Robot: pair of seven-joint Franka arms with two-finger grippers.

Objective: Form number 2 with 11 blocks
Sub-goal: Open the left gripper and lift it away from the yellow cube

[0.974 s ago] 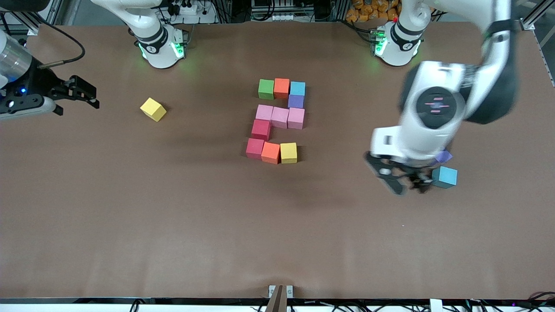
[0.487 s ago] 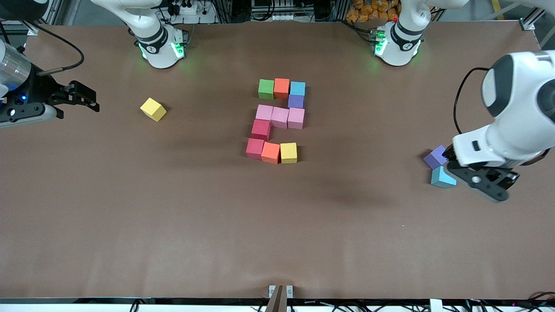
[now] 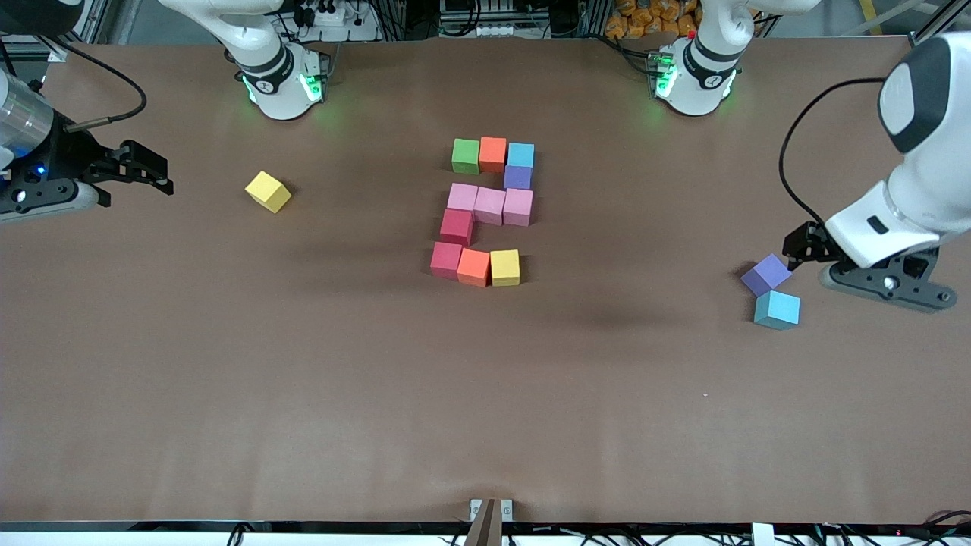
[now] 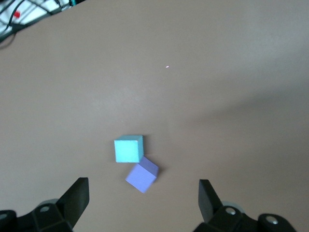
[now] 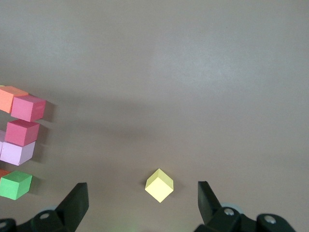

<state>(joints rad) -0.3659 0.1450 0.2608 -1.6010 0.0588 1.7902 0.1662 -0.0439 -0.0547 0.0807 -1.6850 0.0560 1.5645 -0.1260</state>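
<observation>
- The number 2 (image 3: 487, 211) lies mid-table – eleven cubes, green block (image 3: 465, 155) at its top row.
- Left gripper (image 3: 884, 277) hangs open and empty toward the left arm's end of the table from the 2, just beside a loose purple block (image 3: 767, 274) and light blue block (image 3: 777, 309), which touch at a corner.
- Right gripper (image 3: 144, 168) waits open and empty toward the right arm's end; a spare yellow block (image 3: 268, 190) sits between it and the 2.

Even, diffuse overhead light, and you get a sharp front view.

You see the matte brown table (image 3: 303, 379) without glare; soft, blurred shadows lie beside the number 2 (image 3: 485, 212) and under the loose yellow block (image 3: 268, 191). Green lamps at both arm bases tint the table nearby. Your wrist views look paler and slightly soft, with broad, faint shadow bands.
</observation>
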